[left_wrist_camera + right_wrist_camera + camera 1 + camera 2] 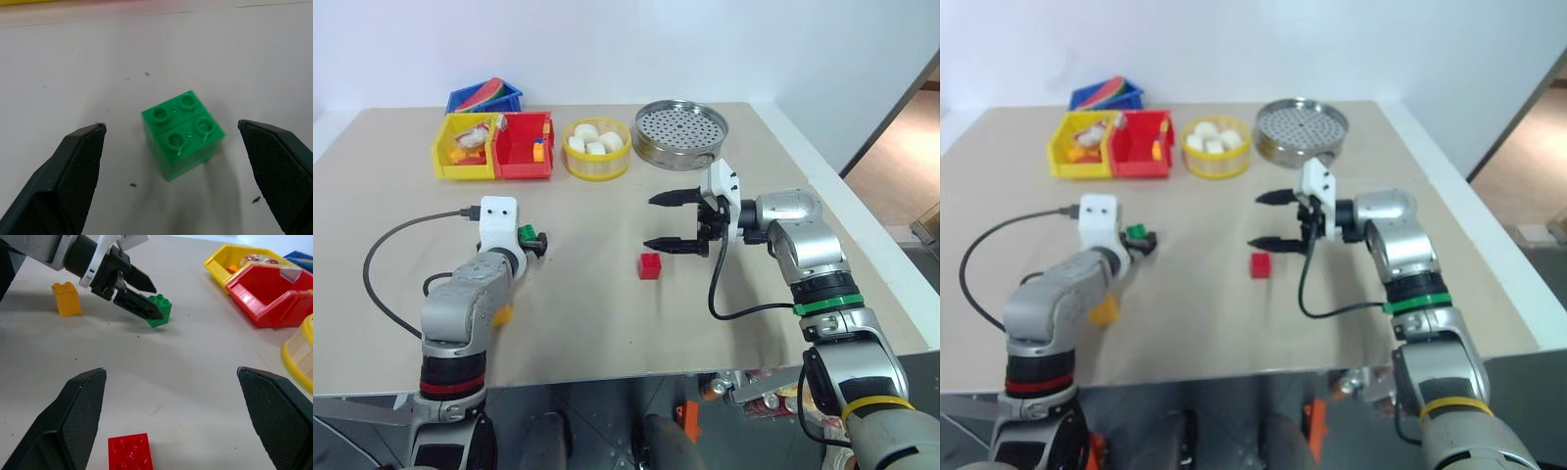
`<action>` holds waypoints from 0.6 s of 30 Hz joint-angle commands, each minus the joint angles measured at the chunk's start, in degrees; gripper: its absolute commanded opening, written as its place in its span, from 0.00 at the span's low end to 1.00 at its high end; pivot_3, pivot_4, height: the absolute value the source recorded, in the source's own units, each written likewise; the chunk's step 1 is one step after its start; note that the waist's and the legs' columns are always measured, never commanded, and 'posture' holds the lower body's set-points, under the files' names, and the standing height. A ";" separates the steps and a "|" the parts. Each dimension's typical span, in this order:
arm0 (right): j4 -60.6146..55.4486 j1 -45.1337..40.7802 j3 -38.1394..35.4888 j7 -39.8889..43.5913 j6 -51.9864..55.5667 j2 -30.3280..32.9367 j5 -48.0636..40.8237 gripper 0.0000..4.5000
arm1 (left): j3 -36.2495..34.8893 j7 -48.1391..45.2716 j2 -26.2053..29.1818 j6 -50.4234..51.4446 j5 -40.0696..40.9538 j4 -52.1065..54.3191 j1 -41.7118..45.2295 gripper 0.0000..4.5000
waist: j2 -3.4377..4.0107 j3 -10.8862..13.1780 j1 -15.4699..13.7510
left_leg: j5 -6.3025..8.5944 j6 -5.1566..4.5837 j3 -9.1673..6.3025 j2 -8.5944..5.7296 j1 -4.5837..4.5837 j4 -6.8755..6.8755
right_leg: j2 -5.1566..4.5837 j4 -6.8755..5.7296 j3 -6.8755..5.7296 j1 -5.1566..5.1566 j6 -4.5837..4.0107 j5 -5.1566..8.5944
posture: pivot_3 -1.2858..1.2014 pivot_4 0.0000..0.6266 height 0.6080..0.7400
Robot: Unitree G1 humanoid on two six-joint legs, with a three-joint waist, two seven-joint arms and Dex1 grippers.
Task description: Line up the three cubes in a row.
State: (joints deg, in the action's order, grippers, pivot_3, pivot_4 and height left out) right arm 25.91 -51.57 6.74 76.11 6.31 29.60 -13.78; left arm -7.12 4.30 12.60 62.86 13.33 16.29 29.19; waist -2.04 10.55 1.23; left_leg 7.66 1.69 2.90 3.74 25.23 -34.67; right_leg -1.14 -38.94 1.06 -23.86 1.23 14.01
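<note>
Your left gripper [171,161] is spread wide around the green cube [182,133], which sits studs-up on the tabletop [607,323], not yet touched. Your right gripper [677,222] hangs released above the red cube [650,265]; the yellow-orange cube [66,298] stands off beside your left arm. They look light, rigid, slick plastic, so pinch the flat side walls squarely, not the studs or corners

Blue [460,99], yellow [445,162] and red bins [524,164], yellow bowl [597,164], steamer tray [681,137]
</note>
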 commanded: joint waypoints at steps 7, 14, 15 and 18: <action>-1.56 -1.29 -0.95 -0.31 -1.37 0.55 -0.11 1.00 | -0.83 -0.39 -1.50 0.09 -0.85 -0.03 2.12 0.88 | 0.00 0.00 0.00 | 0.00 0.00 0.00 0.00 0.01 0.01 | 0.00 0.00 0.00 -0.01 0.01 0.01 | 0.52 0.24 1.00; -1.72 -1.14 -1.00 -0.52 -1.39 0.63 0.06 1.00 | -1.16 -0.83 -0.36 0.28 -1.69 -1.25 2.58 0.51 | 0.00 0.00 0.00 | 0.00 0.00 -0.01 0.00 0.00 0.01 | 0.01 0.00 -0.01 -0.01 0.01 0.01 | 0.52 0.24 1.00; -1.69 -1.16 -1.02 -0.53 -1.40 0.63 0.10 1.00 | -1.20 -1.01 -0.23 0.26 -1.75 -1.36 2.61 0.51 | 0.00 0.00 0.00 | 0.00 0.00 -0.02 0.00 0.00 0.01 | 0.01 0.00 -0.02 -0.01 0.01 0.01 | 0.52 0.24 1.00; -1.40 -1.25 -1.08 -0.57 -1.69 0.70 0.25 1.00 | -1.44 -1.27 -0.15 0.21 -2.05 -1.55 2.75 0.51 | 0.00 0.00 0.00 | 0.00 0.00 0.00 -0.01 0.02 0.00 | -0.02 0.00 -0.01 0.00 0.01 0.01 | 0.52 0.24 1.00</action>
State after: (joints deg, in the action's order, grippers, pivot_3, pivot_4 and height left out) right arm 25.91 -51.67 6.76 75.78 5.45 29.65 -13.26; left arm -7.86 3.20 12.06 63.01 11.66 14.01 30.54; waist -2.04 10.56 1.24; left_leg 7.66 1.69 2.90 3.72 25.24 -34.67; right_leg -1.16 -38.93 1.05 -23.86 1.24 14.02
